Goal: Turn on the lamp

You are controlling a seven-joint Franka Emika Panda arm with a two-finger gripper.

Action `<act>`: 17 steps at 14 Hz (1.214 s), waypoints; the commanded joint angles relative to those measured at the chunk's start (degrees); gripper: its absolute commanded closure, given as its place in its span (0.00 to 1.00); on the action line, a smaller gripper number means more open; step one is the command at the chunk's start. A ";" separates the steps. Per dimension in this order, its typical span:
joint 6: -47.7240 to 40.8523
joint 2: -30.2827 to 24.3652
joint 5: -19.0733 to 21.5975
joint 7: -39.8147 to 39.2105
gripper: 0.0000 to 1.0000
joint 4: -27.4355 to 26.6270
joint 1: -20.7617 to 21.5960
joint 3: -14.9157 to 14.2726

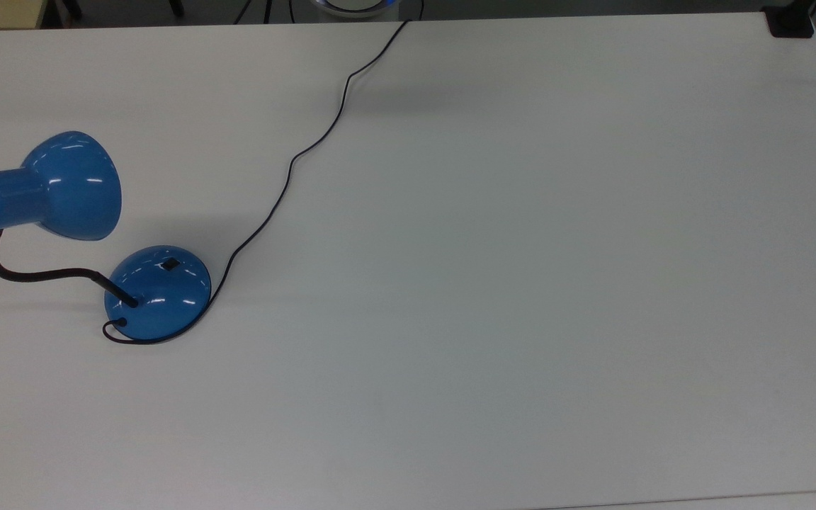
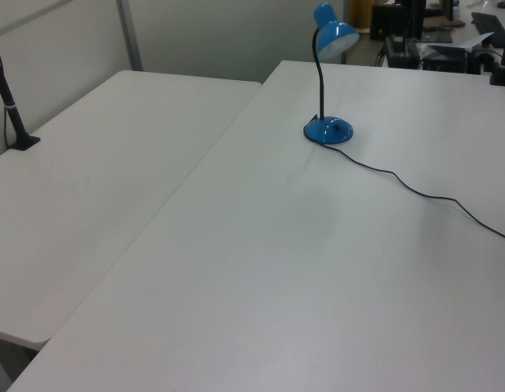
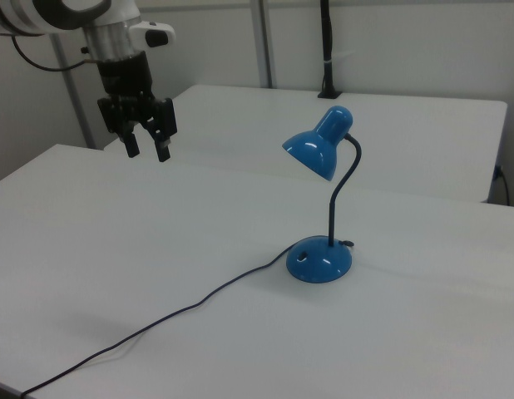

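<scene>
A big white table [image 1: 521, 283] holds the lamp [image 1: 156, 290], which stands near the top view's left edge. No glow shows, so it looks off. The gripper [image 3: 146, 140] hangs high at the right view's far left, fingers spread, holding nothing. It must reach the small black switch [image 1: 170, 265].

White table [image 1: 521, 283] fills the workspace, second white table [image 2: 81, 188] butts against it on the left view's left. Black clamp post [image 2: 9, 98] stands on the second table's far edge (cable tied to it). Grey partition wall [image 3: 407, 41] behind.
</scene>
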 commanded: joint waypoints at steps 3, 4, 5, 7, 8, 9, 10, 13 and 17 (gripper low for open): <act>1.43 -0.71 1.23 -1.81 1.00 -1.55 0.18 -0.26; 1.60 -0.71 1.49 -2.17 1.00 -1.55 -0.08 -0.26; 2.47 -0.71 2.11 -2.17 1.00 -1.81 -0.26 -0.34; 7.03 -0.89 2.55 -1.39 1.00 -4.70 -1.39 -0.43; 9.40 -0.62 2.81 -0.86 1.00 -6.02 -1.93 -0.43; 11.69 -0.53 2.81 0.37 1.00 -7.51 -2.37 -0.43; 15.63 -0.53 2.81 2.90 1.00 -9.96 -3.15 -0.43; 24.95 -0.71 2.81 8.44 1.00 -17.08 -4.13 -0.43; 39.89 3.23 2.55 18.11 1.00 -24.83 -7.20 -0.52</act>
